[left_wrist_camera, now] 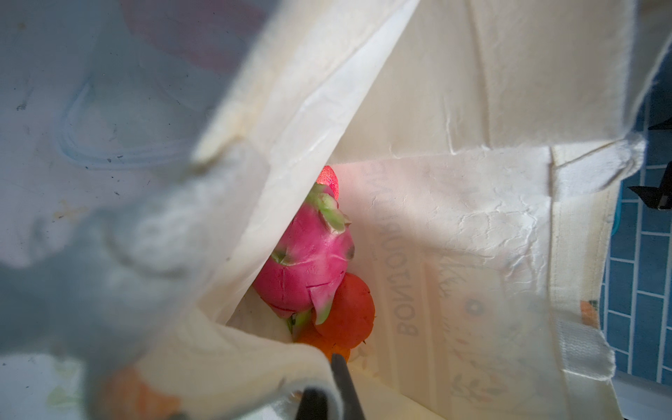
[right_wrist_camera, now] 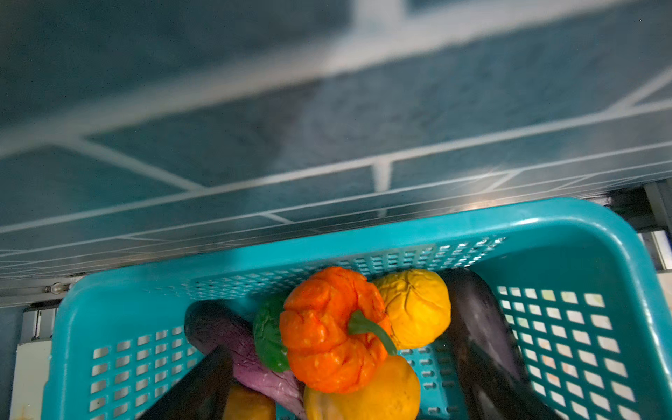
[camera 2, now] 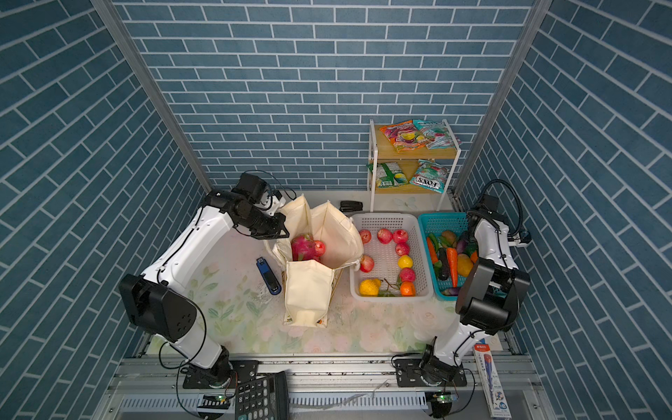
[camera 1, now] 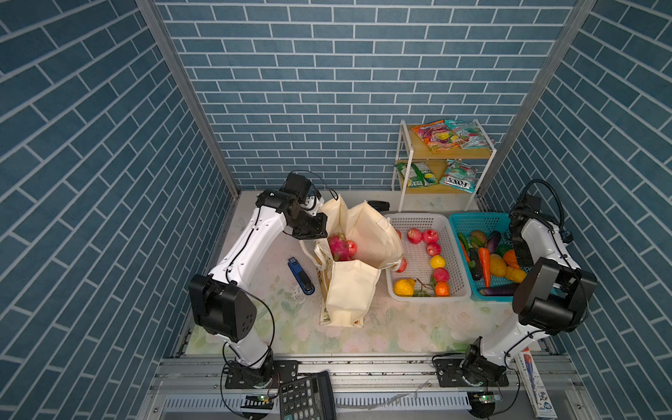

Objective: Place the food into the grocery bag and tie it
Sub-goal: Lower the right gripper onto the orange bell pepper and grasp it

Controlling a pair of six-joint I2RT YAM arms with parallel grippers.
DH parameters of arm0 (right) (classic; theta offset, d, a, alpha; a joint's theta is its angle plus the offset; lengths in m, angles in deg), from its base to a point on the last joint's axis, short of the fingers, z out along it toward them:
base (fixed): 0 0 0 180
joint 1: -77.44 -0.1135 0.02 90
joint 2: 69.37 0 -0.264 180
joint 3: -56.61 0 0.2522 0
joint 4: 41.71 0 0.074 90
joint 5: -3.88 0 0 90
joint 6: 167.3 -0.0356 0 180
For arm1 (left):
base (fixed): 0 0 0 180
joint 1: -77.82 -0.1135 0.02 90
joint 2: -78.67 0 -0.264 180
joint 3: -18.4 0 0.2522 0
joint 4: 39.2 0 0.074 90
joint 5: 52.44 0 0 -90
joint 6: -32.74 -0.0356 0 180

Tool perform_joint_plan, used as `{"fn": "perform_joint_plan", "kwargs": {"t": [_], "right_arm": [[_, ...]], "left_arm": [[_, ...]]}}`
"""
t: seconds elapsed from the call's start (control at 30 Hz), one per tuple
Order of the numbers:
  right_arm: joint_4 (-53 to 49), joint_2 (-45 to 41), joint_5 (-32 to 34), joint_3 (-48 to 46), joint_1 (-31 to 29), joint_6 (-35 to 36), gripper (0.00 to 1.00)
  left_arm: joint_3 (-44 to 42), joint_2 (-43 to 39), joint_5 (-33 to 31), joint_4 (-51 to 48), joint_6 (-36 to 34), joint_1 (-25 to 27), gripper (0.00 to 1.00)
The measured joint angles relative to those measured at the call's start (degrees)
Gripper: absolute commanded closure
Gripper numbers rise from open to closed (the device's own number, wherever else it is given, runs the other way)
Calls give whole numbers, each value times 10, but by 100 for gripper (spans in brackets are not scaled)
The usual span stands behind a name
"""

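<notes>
Bag (camera 1: 351,291) standing mid-desk beside white basket (camera 1: 418,218), dragon fruit (left_wrist_camera: 309,265) inside; left claw (camera 1: 320,210) pinching shut on its rim, right claw (camera 1: 519,254) gaping empty above teal basket (right_wrist_camera: 545,222); worth holding that mouth taut and wide, then picking one item squarely

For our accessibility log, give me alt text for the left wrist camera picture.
Looking down into an open cream grocery bag: a magenta dragon fruit rests against round orange fruits, with a red fruit peeking out behind it. The left claw pinches the bag's rim in the foreground.
</notes>
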Motion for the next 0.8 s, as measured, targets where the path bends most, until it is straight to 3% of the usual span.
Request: {"fn": "perform_joint_plan", "kwargs": {"t": [0.37, 0.8], "right_arm": [[0, 49, 4, 18, 0, 0, 5], [5, 97, -10, 34, 0, 1, 2]], "left_arm": [[0, 0, -3, -1, 8, 0, 95], [0, 0, -4, -2, 8, 0, 95]]}}
